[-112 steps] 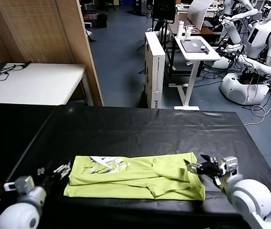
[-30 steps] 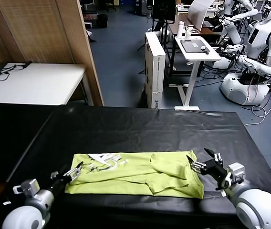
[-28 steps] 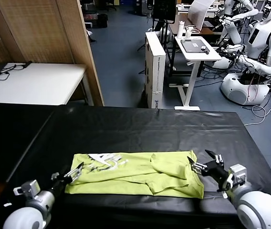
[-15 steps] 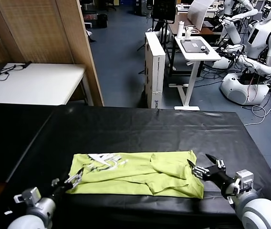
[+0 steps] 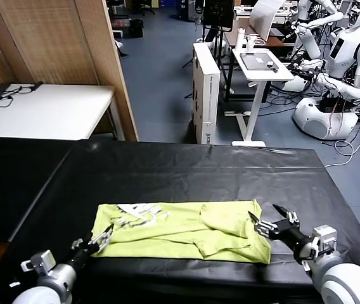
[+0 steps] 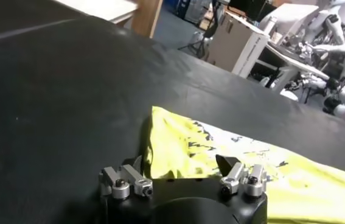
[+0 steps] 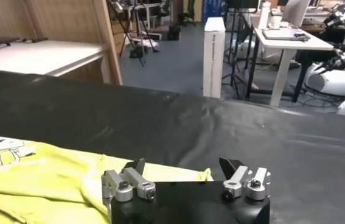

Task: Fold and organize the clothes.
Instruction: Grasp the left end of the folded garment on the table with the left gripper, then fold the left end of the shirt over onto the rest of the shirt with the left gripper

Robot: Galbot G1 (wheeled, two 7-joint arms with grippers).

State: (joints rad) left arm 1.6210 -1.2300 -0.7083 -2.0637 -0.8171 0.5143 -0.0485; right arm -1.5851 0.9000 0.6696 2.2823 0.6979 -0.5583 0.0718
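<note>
You see only part of each arm in the head view: the left hand (image 5: 102,238) and right hand (image 5: 272,223) reach in from the bottom edge, their arms cut off there. In the left wrist view the T-shirt (image 6: 269,176) runs off the picture's edge and the hand's own body hides its near hem; in the right wrist view the shirt (image 7: 44,176) is likewise cut off, and the corner between the fingers is partly covered. The white print (image 5: 139,215) is too small and creased for you to read. You cannot tell whether the left fingertips touch the fabric. The table (image 5: 186,174) is cut off at the near edge.
</note>
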